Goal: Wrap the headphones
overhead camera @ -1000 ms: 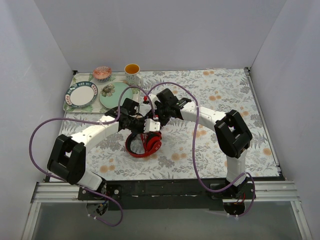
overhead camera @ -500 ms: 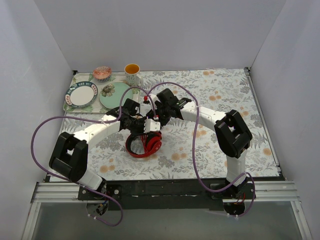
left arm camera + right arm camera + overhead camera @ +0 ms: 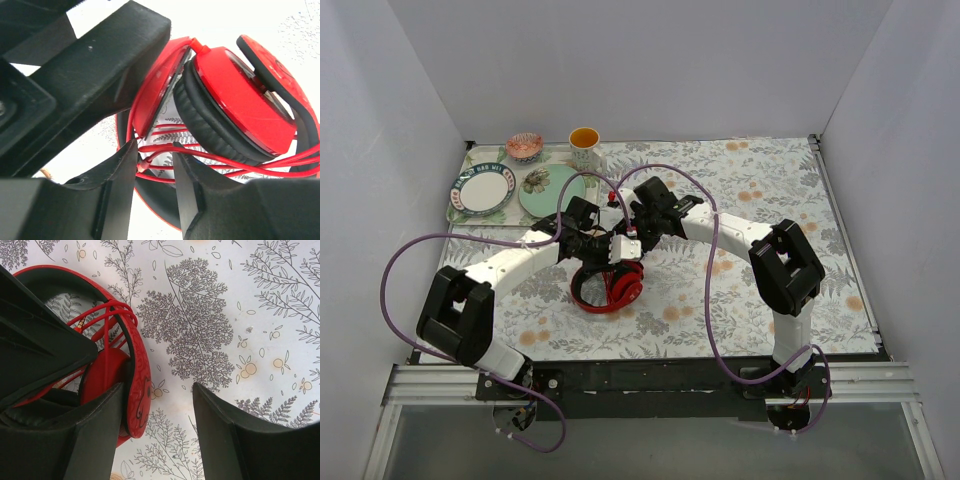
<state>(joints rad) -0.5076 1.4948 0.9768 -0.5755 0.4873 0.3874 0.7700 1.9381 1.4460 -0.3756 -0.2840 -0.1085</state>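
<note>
The left end effector (image 3: 154, 157) has stayed in nearly the same place over the table (image 3: 770, 200). The headphones (image 3: 620, 287) beneath it have not shifted either.

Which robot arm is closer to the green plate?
Left. The left arm has its wrist just beside the green plate. The right arm is farther off, to the plate's right.

Top view: bright, even, diffuse light — only faint shadows on the surface (image 3: 820, 250). Left wrist view overexposes that surface to white. Right wrist view is sharp on the print, yet the right end effector (image 3: 157, 390) reads near-black.
</note>
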